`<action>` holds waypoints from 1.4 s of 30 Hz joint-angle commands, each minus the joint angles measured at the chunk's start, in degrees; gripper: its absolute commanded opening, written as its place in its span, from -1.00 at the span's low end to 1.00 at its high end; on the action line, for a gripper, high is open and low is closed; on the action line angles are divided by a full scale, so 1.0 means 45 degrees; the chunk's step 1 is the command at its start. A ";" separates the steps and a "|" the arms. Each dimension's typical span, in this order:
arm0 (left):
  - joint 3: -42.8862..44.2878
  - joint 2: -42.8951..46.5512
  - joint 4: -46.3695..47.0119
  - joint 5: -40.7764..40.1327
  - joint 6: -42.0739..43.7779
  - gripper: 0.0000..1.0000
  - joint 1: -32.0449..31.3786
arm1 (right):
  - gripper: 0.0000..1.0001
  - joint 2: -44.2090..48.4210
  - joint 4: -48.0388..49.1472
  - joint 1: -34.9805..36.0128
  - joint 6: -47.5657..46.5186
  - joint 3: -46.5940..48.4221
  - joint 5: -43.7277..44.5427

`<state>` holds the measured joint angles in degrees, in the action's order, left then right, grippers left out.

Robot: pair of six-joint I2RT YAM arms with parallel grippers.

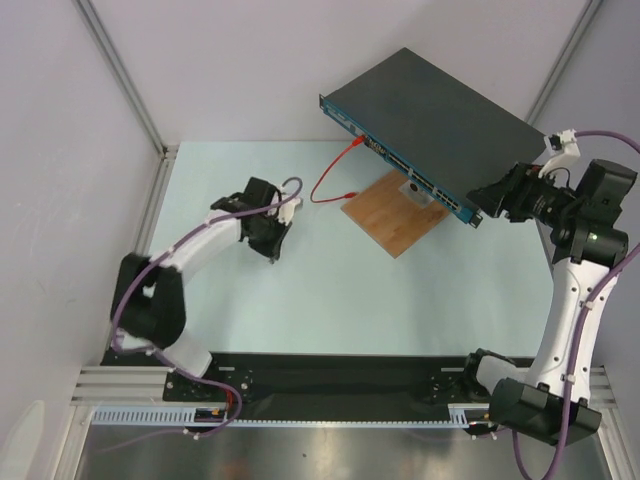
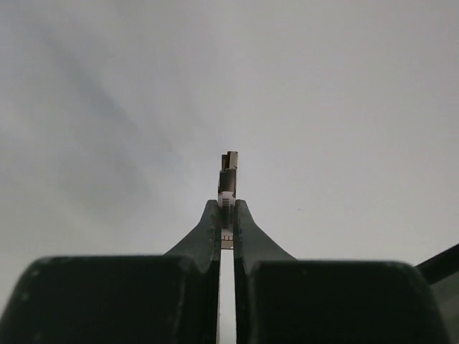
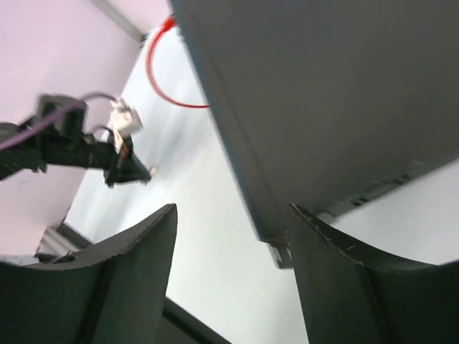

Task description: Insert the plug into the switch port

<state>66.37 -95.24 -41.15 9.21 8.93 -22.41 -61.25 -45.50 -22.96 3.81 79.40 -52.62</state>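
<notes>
Two dark fingers of my left gripper (image 2: 226, 204) are pressed together on a small grey metal plug (image 2: 228, 172). They pinch only its lower end, so most of it stands proud of the tips. Seen from overhead, that gripper sits at about 9 o'clock on the pale green tabletop (image 1: 300, 300), well apart from the target. My right gripper (image 3: 233, 209) is spread wide, with one finger on either side of the switch's near corner. I cannot tell whether either pad touches it.

The large flat dark grey metal switch (image 1: 440, 115) lies at about 1 o'clock from the left gripper. It is set askew and seems raised off the table, and its narrow blue front edge (image 1: 415, 180) of small ports faces 7 o'clock. A thin red cable (image 1: 325, 185) sits in one port near the left end and loops across the table between my left gripper and the port row. A brown wooden board (image 1: 395, 218) lies partly under the front edge.

My worries are these. With so shallow a pinch, the plug could pivot as it meets the port mouth. With the right jaws not closed, the switch may slide back under the push. The red loop could snag the fingers on approach. The ports are small and close-packed, so a slight angle error would likely land the plug on the bezel.
</notes>
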 commanded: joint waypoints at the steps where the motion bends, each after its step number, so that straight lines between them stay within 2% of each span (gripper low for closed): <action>1: 0.1382 0.3400 0.0704 0.1039 0.0826 -0.99 -0.0564 | 0.30 0.0641 0.0948 0.0745 0.1238 0.0287 -0.0611; 4: 0.1346 0.5165 0.1446 -0.0031 0.2209 -0.99 -0.2161 | 0.25 0.1559 0.3555 0.1273 0.3049 -0.0220 -0.0941; 7: 0.0996 0.6704 0.2324 -0.1341 0.3575 -0.99 -0.3199 | 0.22 0.1562 0.4891 0.2228 0.4594 -0.0125 -0.1061; 11: 0.0000 0.8093 0.4100 -0.3311 0.5940 -0.99 -0.5191 | 0.25 0.0918 0.4993 0.4589 0.5770 0.0013 -0.0554; 12: -0.0312 0.8311 0.5187 -0.3877 0.6564 -0.99 -0.5562 | 0.25 0.0781 0.5012 0.5716 0.5890 -0.0045 -0.0456; 14: -0.1288 0.8547 0.6247 -0.5810 0.8459 -0.99 -0.6637 | 0.29 0.0334 0.5051 0.6894 0.6143 -0.0356 -0.0241; 15: -0.1775 0.8528 0.7336 -0.6493 0.9451 -0.99 -0.6969 | 0.37 0.0215 0.5167 0.7847 0.6299 -0.0610 -0.0201; 16: -0.1934 0.8509 0.7617 -0.7564 0.9886 -0.99 -0.7514 | 0.41 0.0156 0.5942 0.8204 0.6572 -0.0883 -0.0201; 20: -0.3124 0.8877 0.9684 -0.9037 1.1684 -0.99 -0.8611 | 0.43 -0.0428 0.7101 0.9319 0.7452 -0.1783 0.0072; 23: -0.4200 0.9114 1.1289 -0.9546 1.3228 -0.99 -0.9140 | 0.37 -0.0956 0.7258 0.9789 0.7590 -0.1842 0.0151; 25: -0.4650 0.9211 1.2088 -0.9645 1.4009 -0.99 -0.9315 | 0.25 -0.1172 0.7278 1.0197 0.7649 -0.1959 -0.0005; 32: -0.5665 0.9446 1.4179 -0.9528 1.6002 -1.00 -1.0116 | 0.20 -0.1836 0.8428 1.1175 0.8311 -0.2253 0.0248; 36: -0.6407 0.9797 1.4864 -0.9371 1.7192 -0.99 -1.0604 | 0.15 -0.2130 0.9307 1.1332 0.8644 -0.2194 0.0151; 42: -0.6331 0.9720 1.4965 -0.9391 1.7372 -0.99 -1.0800 | 0.11 -0.2364 0.9894 1.1878 0.9113 -0.2409 -0.0006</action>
<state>37.23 -52.07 22.24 -32.36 84.58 -70.63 -71.70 -5.63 28.86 43.11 68.95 -52.03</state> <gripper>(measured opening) 0.039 0.559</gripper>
